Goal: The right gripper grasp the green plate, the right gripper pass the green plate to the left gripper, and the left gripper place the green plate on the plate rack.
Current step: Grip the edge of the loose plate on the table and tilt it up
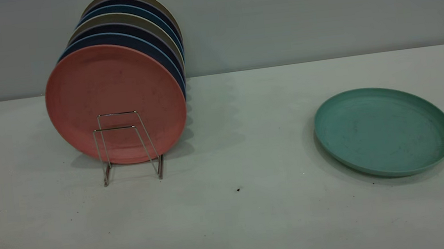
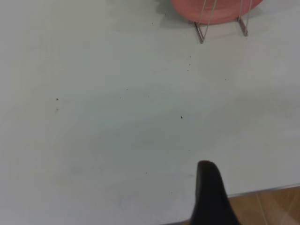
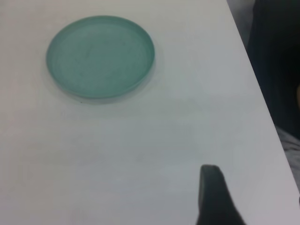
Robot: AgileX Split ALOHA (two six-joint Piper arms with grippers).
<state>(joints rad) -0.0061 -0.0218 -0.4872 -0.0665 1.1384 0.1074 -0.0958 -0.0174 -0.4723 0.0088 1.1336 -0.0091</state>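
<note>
The green plate [image 1: 384, 130] lies flat on the white table [image 1: 232, 222], on the right side in the exterior view, with its hollow side up. Nothing touches it. It is well apart from the plate rack [image 1: 125, 145], which stands on the left side of the table.

The rack is made of thin silver wire. Two upright loops at its front are free, and behind them a pink plate [image 1: 116, 103] stands on its edge in the rack. Behind the pink plate stand more plates in a row, dark blue ones [image 1: 143, 46] and olive-grey ones [image 1: 128, 19], all upright and close to each other.

No arm shows in the exterior view. In the left wrist view, one black finger [image 2: 211, 197] of the left gripper [image 2: 211, 199] is seen above the bare table near its edge, and the foot of the rack [image 2: 220, 21] with the lower part of the pink plate [image 2: 215, 11] is farther away. Only this one finger is visible, but the left gripper is open. It holds nothing that can be seen.

In the right wrist view, one dark finger [image 3: 213, 197] of the right gripper [image 3: 213, 199] is over the table, and the green plate [image 3: 100, 56] lies well apart from it. The right gripper is partly open.
</note>
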